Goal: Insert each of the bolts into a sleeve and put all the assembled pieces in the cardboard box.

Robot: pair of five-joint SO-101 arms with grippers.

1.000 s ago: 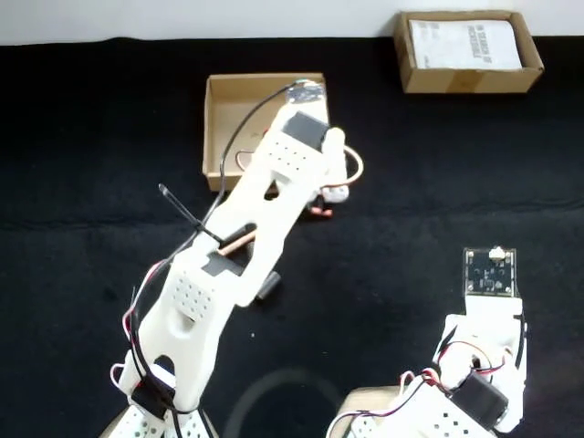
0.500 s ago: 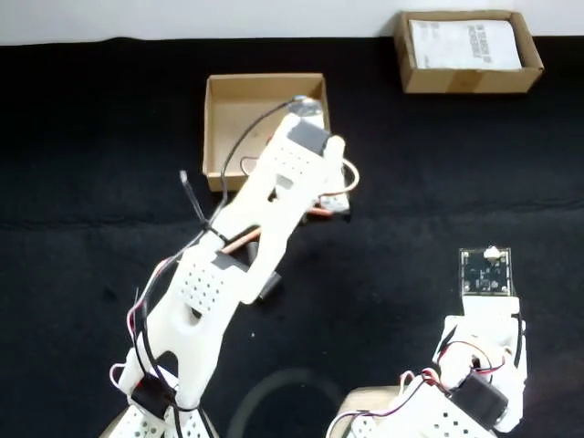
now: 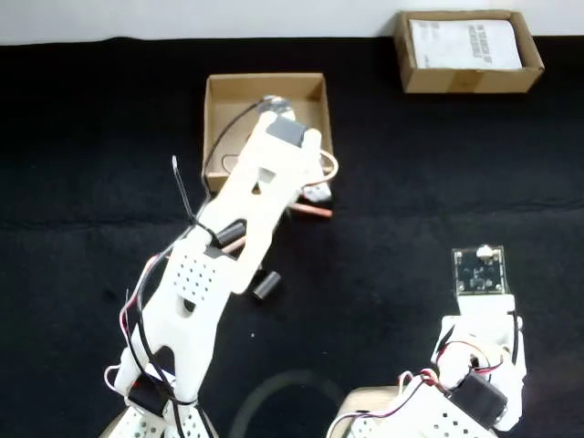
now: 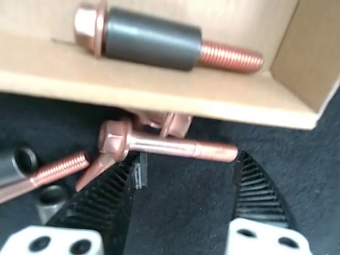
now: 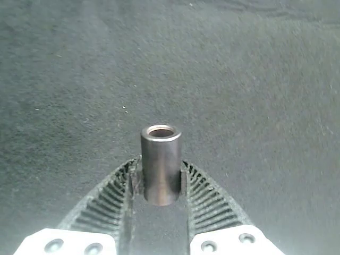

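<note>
The cardboard box (image 3: 224, 109) stands at the back centre, and one assembled bolt in its sleeve (image 4: 149, 40) lies inside it (image 4: 297, 58). My left gripper (image 3: 308, 199) hovers just outside the box's near wall, open (image 4: 180, 183), with a loose copper bolt (image 4: 167, 147) lying on the cloth between its fingertips; that bolt (image 3: 315, 211) pokes out beside the arm. More bolts (image 4: 58, 167) and dark sleeves (image 4: 16, 162) lie close by, one sleeve (image 3: 265, 286) beside the left arm. My right gripper (image 5: 160, 175) is shut on an upright dark sleeve (image 5: 160, 151), low at the front right.
A second cardboard box (image 3: 415, 78) holding a printed sheet sits at the back right. Black cloth (image 3: 438, 182) covers the table. The left arm (image 3: 210, 274) spans from the front left to the box. The right arm's wrist camera (image 3: 479, 271) is at the front right.
The left arm has swung left along the box's near wall, uncovering a bolt on the cloth by its gripper. The right arm has shifted slightly left.
</note>
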